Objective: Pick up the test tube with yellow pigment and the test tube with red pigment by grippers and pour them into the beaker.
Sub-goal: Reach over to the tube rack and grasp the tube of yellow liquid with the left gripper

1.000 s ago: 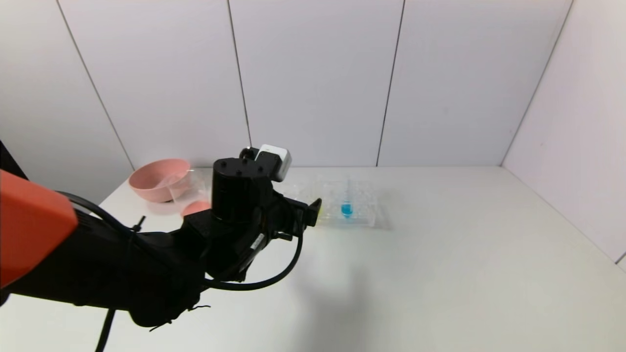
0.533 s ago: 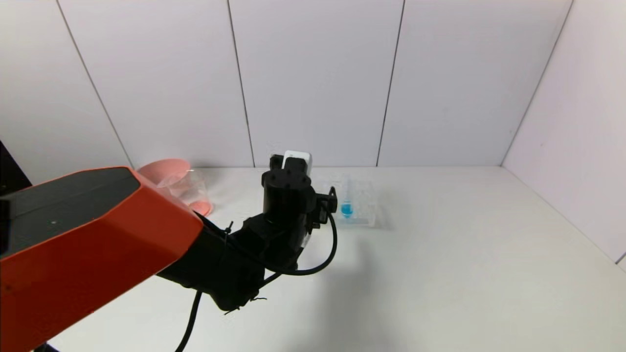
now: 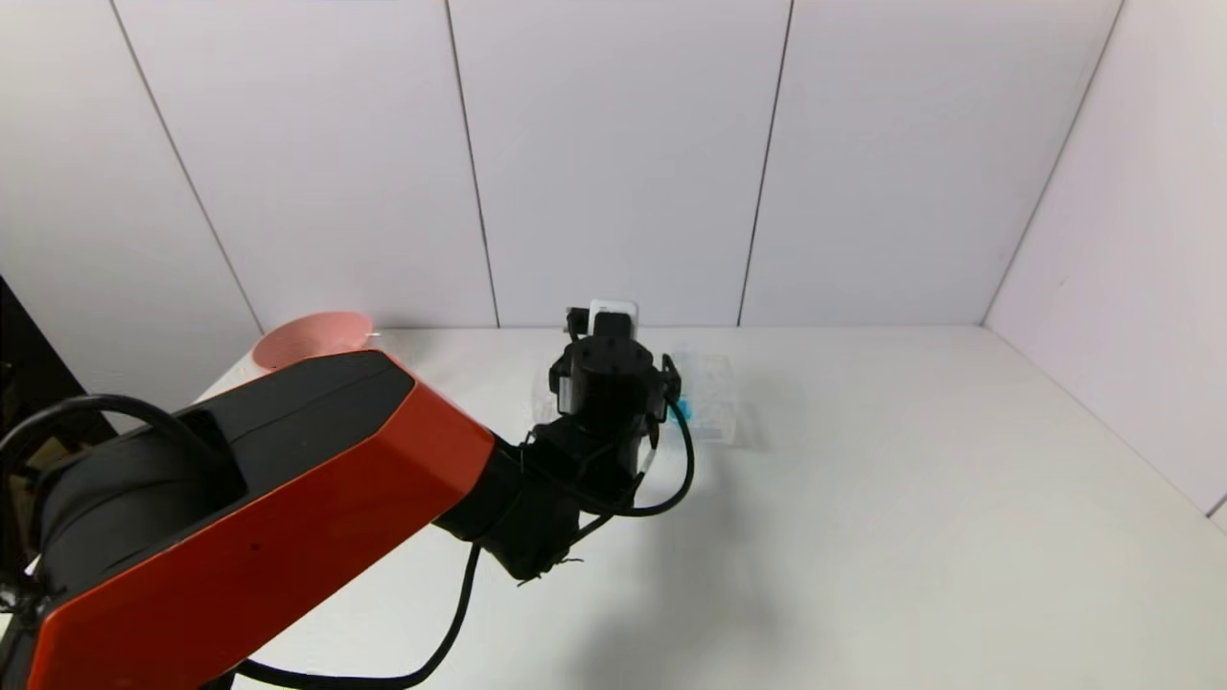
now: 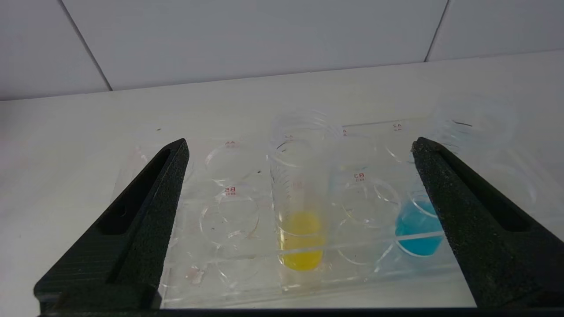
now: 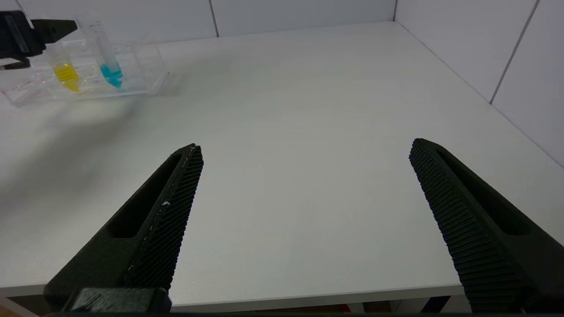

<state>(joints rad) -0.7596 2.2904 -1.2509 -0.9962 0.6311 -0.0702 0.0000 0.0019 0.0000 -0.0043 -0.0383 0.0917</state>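
The test tube with yellow pigment [image 4: 302, 237] stands upright in the clear tube rack [image 4: 229, 193]. It also shows in the right wrist view [image 5: 66, 72]. My left gripper [image 4: 299, 143] is open and empty, just in front of the rack, with the yellow tube centred between its fingers but not touched. In the head view the left wrist [image 3: 609, 379] covers that tube. My right gripper [image 5: 306, 147] is open and empty over the table's near edge, far from the rack. The red-pigment tube and the beaker are out of view.
A blue-liquid tube [image 4: 418, 229] stands in the rack close beside the yellow one, near one left finger. It also shows in the head view [image 3: 679, 410]. A pink bowl [image 3: 307, 340] sits at the far left, partly behind my left arm. White walls border the table's back and right.
My left arm has reached forward and right, from near the pink bowl to the rack. It now hides the beaker that showed beside the bowl earlier.
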